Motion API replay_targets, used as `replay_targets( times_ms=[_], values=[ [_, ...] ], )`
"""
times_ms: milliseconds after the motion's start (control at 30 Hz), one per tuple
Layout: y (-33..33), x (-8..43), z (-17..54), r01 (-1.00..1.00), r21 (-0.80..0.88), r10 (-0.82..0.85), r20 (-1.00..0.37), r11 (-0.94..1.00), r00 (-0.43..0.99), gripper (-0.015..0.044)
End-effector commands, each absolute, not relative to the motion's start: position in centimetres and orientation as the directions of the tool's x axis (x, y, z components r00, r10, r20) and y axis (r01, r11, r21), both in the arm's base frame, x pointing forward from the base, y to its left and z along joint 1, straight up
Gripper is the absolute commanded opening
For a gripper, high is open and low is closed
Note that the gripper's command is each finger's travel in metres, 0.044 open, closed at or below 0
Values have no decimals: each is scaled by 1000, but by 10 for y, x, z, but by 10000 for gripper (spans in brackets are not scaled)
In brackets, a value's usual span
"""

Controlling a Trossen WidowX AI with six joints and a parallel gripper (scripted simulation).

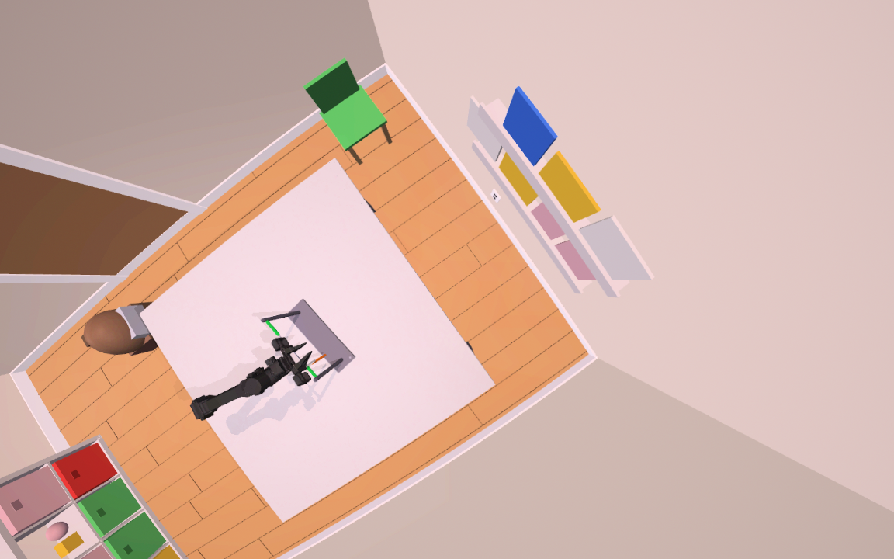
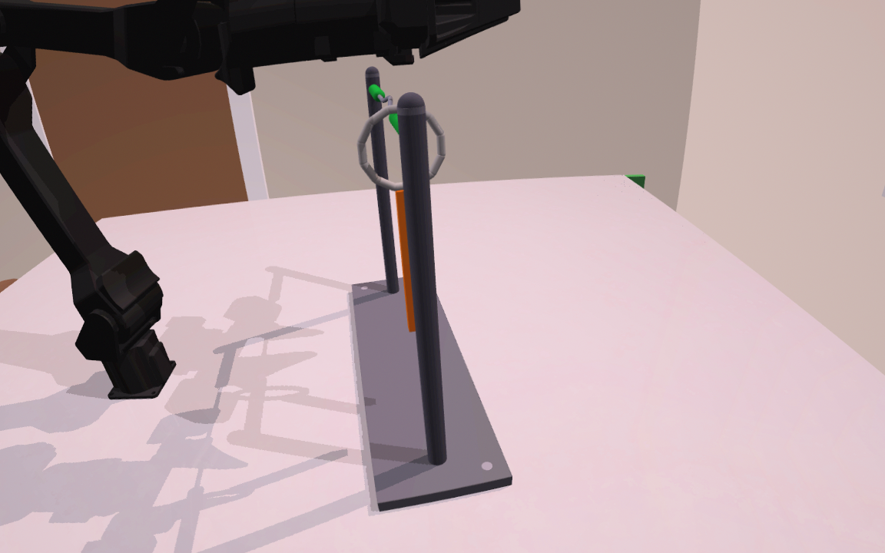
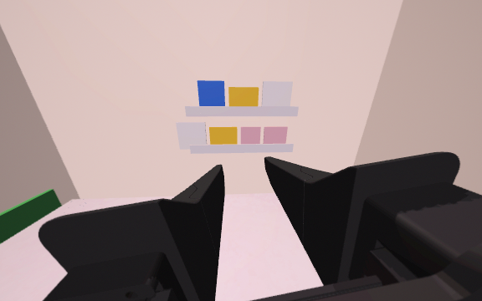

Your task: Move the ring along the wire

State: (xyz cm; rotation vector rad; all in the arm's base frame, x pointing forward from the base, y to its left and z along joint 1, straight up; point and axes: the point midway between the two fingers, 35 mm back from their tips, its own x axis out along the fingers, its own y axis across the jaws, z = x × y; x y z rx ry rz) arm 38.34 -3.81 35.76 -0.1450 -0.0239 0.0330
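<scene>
The jaws are standing partly open and empty above the ring, which is hanging beside the near post; shelves are lining the wall beyond the bench.

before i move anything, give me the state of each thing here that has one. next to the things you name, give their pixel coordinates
gripper (image 1: 306, 352) (image 3: 243, 166): open, nothing between the fingers
ring (image 2: 362, 147): hanging near the nearer post
orange handle (image 1: 320, 359) (image 2: 404, 261): hanging down, ungripped
nearer post (image 2: 423, 275): upright
farther post (image 2: 385, 226): upright
</scene>
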Motion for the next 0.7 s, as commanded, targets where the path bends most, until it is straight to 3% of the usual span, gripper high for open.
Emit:
replay_targets(
  times_ms=[0, 400, 667],
  values=[
    [-81, 374, 351, 50, -121, -48, 21, 991, 999, 160],
    [-184, 326, 340, 273, -86, -271, 27, 958, 962, 160],
    [-197, 311, 303, 263, -89, -266, -19, 961, 964, 160]
  ],
)
